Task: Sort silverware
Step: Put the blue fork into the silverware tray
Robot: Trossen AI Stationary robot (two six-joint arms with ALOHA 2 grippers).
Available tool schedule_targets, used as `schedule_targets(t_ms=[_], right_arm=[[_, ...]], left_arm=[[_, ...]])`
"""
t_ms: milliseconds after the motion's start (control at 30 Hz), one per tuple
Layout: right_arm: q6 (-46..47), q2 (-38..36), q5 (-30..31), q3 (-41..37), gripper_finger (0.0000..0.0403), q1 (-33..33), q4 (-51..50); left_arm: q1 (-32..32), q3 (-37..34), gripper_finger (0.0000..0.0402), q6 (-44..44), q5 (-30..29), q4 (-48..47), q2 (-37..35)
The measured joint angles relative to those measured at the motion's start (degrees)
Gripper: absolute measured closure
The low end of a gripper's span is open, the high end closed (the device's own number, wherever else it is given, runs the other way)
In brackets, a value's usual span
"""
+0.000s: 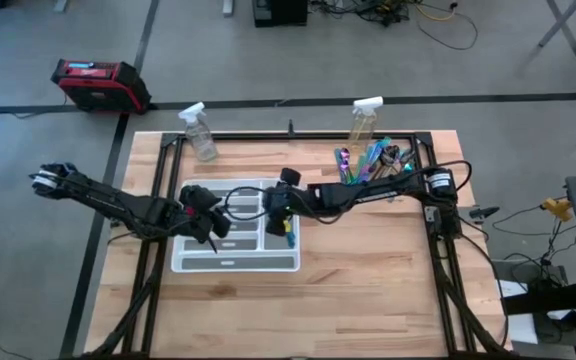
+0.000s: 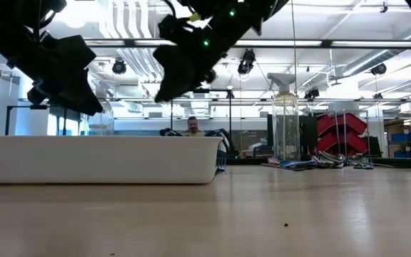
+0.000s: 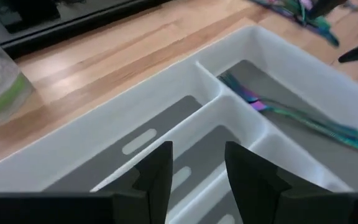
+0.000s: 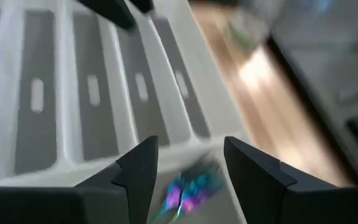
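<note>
A white divided tray [image 1: 234,265] sits on the wooden table's left half. Iridescent teal-and-purple utensils lie in the tray's compartment at its right end. In the right wrist view the utensils are a blur below my fingers. The other silverware [image 1: 373,160] lies in a pile at the far right of the table. My right gripper [image 4: 188,163] hangs open above the tray's right end, holding nothing. My left gripper [image 3: 197,177] hovers open over the tray's left part.
Two clear spray bottles [image 1: 200,132] [image 1: 365,118] stand near the far edge, the right one just behind the silverware pile. A black frame rail [image 1: 298,137] runs along the table's far side. Bare wood [image 1: 368,280] lies right of and in front of the tray.
</note>
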Motion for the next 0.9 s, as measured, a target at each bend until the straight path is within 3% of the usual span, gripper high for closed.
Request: schedule_targets(t_ms=[167, 400, 633, 900], right_arm=[[-1.9, 0.0, -6.5, -0.1, 0.0227, 0.0, 5.5], [-8.1, -0.1, -8.0, -3.4, 0.0232, 0.0, 14.4], [-2.1, -0.8, -8.1, -6.8, 0.0233, 0.0, 6.3], [14.7, -9.1, -5.6, -20.1, 0.0233, -0.8, -0.9]], left_arm=[[-0.4, 0.0, 0.0269, -3.7, -1.6, 0.4, 0.2], [-1.4, 0.0, 0.0269, -5.7, -5.3, 0.6, 0.7], [-3.3, 0.0, 0.0269, -6.8, -6.1, 1.2, 1.8], [-4.4, 0.0, 0.0269, -6.5, -6.2, 0.9, 2.9]])
